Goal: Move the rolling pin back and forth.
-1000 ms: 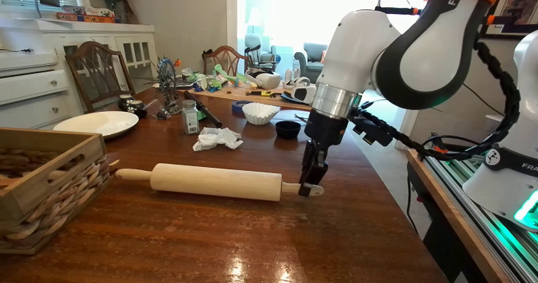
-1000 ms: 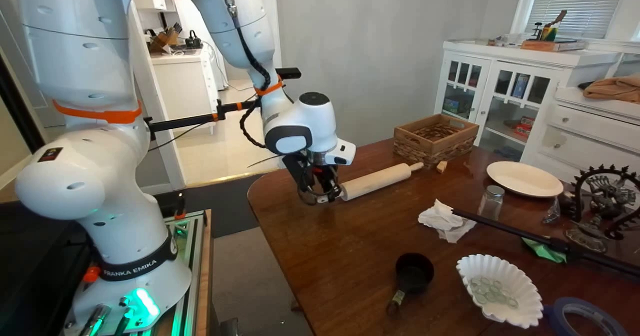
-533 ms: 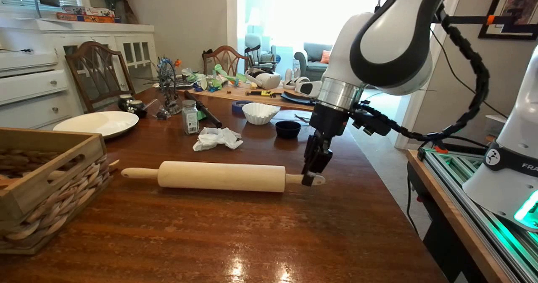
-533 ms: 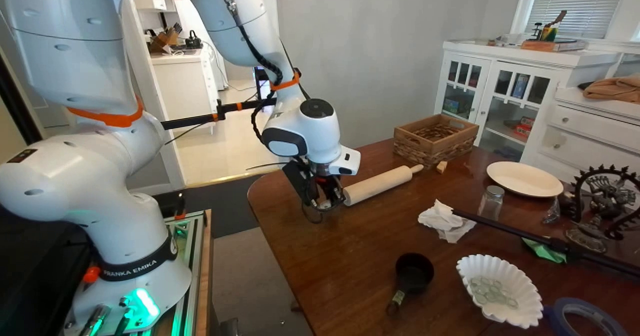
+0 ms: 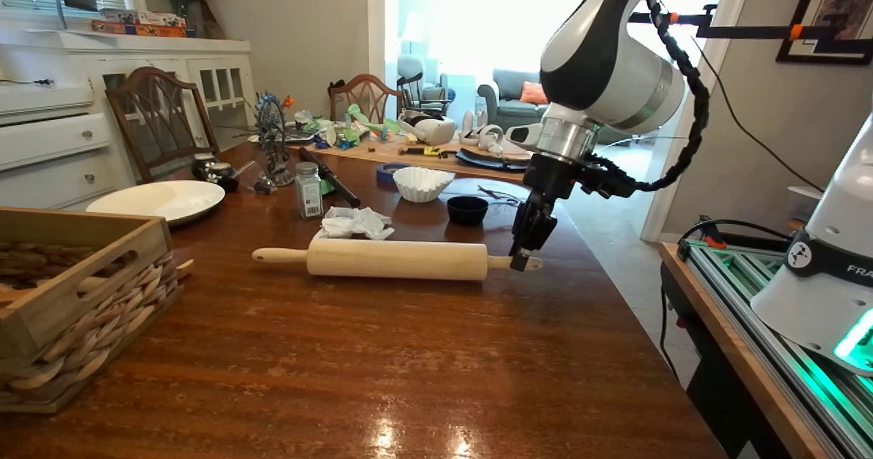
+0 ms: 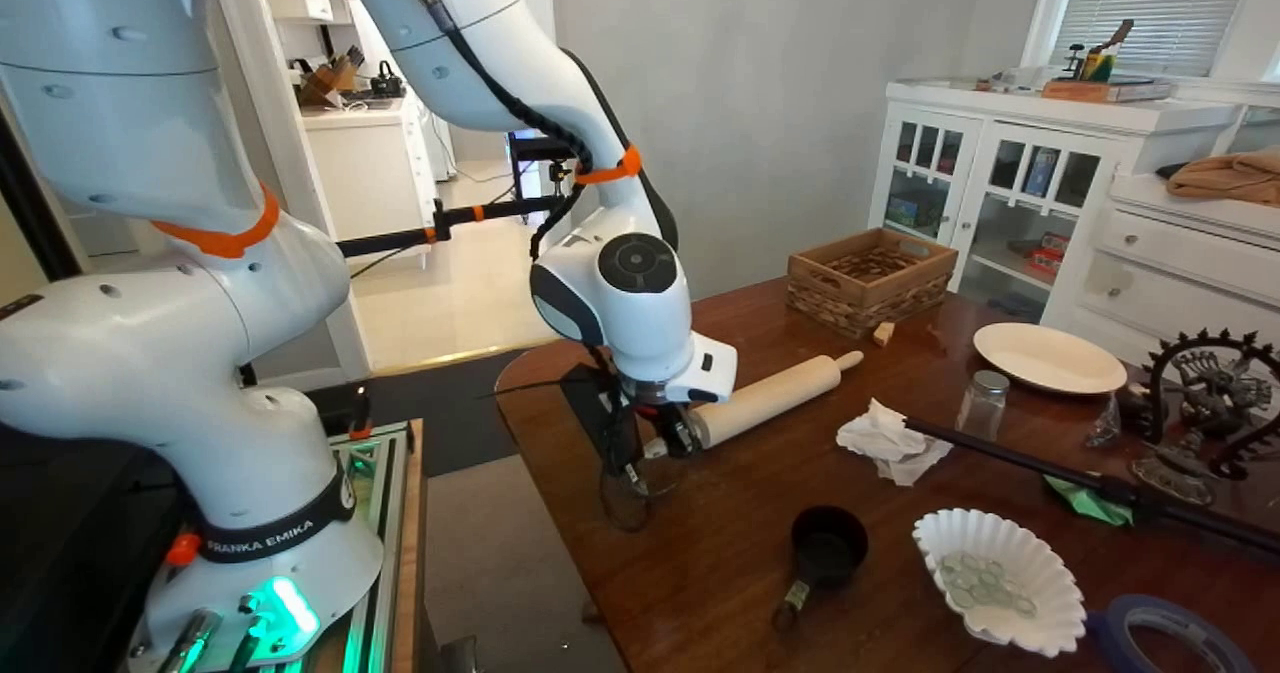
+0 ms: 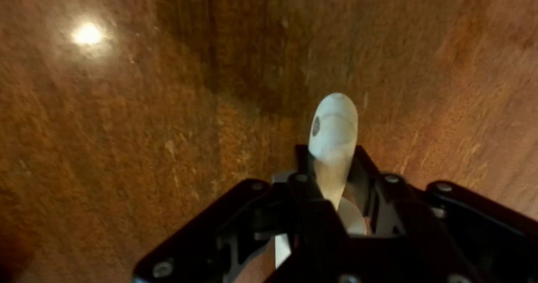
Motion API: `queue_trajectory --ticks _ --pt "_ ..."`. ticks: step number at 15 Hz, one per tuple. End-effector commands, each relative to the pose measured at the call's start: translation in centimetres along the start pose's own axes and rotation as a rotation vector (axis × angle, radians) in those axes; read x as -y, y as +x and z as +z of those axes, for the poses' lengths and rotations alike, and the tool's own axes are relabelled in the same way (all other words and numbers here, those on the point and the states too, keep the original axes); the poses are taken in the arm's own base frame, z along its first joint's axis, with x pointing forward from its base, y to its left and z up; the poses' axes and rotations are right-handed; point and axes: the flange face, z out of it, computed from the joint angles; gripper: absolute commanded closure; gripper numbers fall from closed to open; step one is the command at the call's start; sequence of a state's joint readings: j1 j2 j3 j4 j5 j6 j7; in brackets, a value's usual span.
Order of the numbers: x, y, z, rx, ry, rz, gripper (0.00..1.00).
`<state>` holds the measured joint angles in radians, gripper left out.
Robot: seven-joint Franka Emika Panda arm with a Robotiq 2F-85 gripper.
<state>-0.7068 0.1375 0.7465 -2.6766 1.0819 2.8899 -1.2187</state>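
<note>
The rolling pin [image 5: 397, 260] is pale wood with a thick barrel and a narrow handle at each end. It lies across the dark table in both exterior views, also here [image 6: 770, 403]. My gripper [image 5: 522, 261] is shut around the handle nearest the robot, with the handle's rounded tip sticking out past the fingers. In the wrist view the handle tip [image 7: 335, 127] shows between the two fingertips [image 7: 330, 154]. The barrel is mostly hidden behind the gripper there. In an exterior view the fingers [image 6: 672, 445] partly cover that handle.
A crumpled white paper [image 6: 890, 443] lies beside the pin, a small gap away. A black measuring cup [image 6: 828, 543], a white fluted dish [image 6: 1065, 593], a glass jar [image 5: 309, 189] and a plate [image 5: 164, 200] stand farther on. A wooden basket [image 5: 136, 302] stands beyond the pin's far handle.
The gripper has moved with the rolling pin across the table, towards the crumpled paper and the black cup. The pin has also shifted away from the basket. The grip on the handle stays.
</note>
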Motion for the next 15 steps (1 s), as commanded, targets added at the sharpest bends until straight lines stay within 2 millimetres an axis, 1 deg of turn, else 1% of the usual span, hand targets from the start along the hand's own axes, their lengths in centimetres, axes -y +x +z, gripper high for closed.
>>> queue_trajectory --ticks 1,6,8,9,11,12,15 --pt "-2.4 -2.5 -2.3 -0.026 0.024 -0.011 0.93" --pt "-5.5 -5.3 -4.4 -0.062 0.035 -0.004 0.93" --pt "-6.5 -5.8 -5.4 -0.098 0.029 0.012 0.93" --pt "-7.3 -5.4 -5.5 -0.111 0.027 0.018 0.93" --pt "-7.8 -5.6 -5.9 -0.121 0.013 0.02 0.93" --pt "-7.6 -6.0 -5.9 -0.111 0.009 0.015 0.93" --pt "-7.5 -5.5 -5.1 -0.091 0.009 0.005 0.93"
